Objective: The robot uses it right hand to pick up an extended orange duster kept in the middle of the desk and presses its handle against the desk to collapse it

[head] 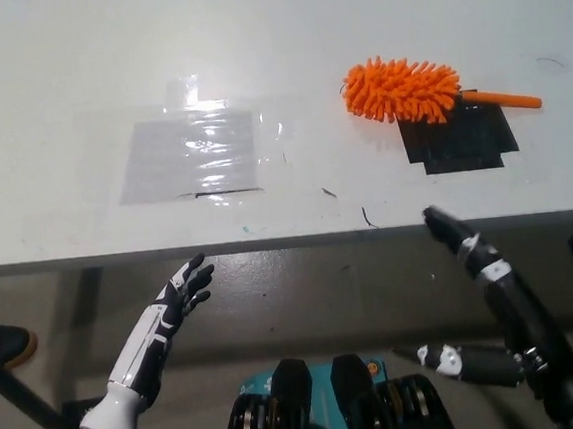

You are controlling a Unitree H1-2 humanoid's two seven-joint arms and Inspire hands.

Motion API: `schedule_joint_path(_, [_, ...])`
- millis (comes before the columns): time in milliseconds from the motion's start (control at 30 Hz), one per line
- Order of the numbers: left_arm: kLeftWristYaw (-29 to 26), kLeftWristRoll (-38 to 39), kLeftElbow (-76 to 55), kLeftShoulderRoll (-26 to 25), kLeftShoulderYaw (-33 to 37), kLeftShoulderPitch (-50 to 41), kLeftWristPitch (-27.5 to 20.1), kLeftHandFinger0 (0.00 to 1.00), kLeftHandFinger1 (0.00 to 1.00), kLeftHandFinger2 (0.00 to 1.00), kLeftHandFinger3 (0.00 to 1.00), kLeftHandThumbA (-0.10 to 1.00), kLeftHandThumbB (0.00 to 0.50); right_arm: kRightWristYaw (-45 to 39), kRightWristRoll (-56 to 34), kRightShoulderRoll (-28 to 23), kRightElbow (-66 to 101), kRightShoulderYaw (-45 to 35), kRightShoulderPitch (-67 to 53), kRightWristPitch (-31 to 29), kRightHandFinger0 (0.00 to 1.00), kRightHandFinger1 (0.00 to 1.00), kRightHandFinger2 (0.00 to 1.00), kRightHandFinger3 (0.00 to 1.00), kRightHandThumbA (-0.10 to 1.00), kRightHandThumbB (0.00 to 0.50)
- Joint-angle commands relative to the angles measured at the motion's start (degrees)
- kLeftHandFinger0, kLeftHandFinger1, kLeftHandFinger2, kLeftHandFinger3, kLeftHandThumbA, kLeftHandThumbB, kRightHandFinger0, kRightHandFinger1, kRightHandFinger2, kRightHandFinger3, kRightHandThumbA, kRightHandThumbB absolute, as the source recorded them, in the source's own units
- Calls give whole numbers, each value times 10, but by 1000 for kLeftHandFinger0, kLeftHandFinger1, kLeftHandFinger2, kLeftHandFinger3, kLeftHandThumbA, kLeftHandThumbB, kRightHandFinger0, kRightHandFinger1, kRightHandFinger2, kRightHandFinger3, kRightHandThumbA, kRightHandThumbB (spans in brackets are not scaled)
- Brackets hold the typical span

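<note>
1. My right hand [485,302] sits low at the lower right, below the front edge of the counter [254,67] and off its surface, with the black forearm running down toward the bottom right corner.
2. That hand holds nothing; its fingers are spread wide, 1 long finger reaching up toward the counter edge and another sticking out sideways toward the picture's middle.
3. The orange duster [403,90] lies on the counter at the right, well apart from my right hand.
4. Its fluffy head rests on the bare white surface at the upper left of a black tape patch [459,141], and its thin orange handle [502,99] points right along the patch's top edge.
5. The handle looks short, but I cannot tell whether it is fully pushed in.
6. A clear taped film sheet [196,154] lies flat near the counter's middle, left of the duster.
7. My white left hand [183,292] rests at the lower left, below the counter edge, empty, fingers loosely apart and pointing up and to the right.
</note>
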State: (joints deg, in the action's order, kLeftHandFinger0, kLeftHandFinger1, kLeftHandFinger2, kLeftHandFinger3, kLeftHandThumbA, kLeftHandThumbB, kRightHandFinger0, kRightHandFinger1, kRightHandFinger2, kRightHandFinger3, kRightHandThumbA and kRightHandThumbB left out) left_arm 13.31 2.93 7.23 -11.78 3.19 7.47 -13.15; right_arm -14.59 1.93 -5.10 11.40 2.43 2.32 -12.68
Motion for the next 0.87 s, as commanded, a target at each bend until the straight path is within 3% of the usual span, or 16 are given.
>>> schedule_joint_path(0, [14, 10, -27, -4, 3, 14, -20, 1000, 1000, 1000, 1000, 1000, 174, 16, -87, 5, -49, -33, 22, -2, 1000, 1000, 1000, 1000, 1000, 205])
schedule_joint_path(33, [14, 11, -27, -4, 3, 14, -20, 1000, 1000, 1000, 1000, 1000, 174, 14, -88, 5, -51, -34, 23, -3, 1000, 1000, 1000, 1000, 1000, 204])
schedule_joint_path(100, [13, 10, -29, -6, 2, 17, -17, 1000, 1000, 1000, 1000, 1000, 177, -11, -116, -3, -106, -38, 50, 39, 1000, 1000, 1000, 1000, 1000, 135])
schedule_joint_path(167, [14, 10, -29, -6, 2, 17, -16, 1000, 1000, 1000, 1000, 1000, 178, -10, -114, -6, -109, -38, 51, 43, 1000, 1000, 1000, 1000, 1000, 129])
schedule_joint_path(300, [16, 5, -27, -9, 3, 17, -19, 1000, 1000, 1000, 1000, 1000, 162, -17, -125, -15, -130, -35, 65, 60, 1000, 1000, 1000, 1000, 1000, 147])
schedule_joint_path(567, [15, 0, -30, -10, 2, 17, -11, 1000, 1000, 1000, 1000, 1000, 192, -18, -124, -15, -128, -24, 65, 77, 1000, 1000, 1000, 1000, 1000, 204])
schedule_joint_path(833, [16, 1, -23, -9, 0, 20, -19, 1000, 1000, 1000, 1000, 1000, 185, -23, -117, -22, -133, -16, 70, 81, 1000, 1000, 1000, 1000, 1000, 174])
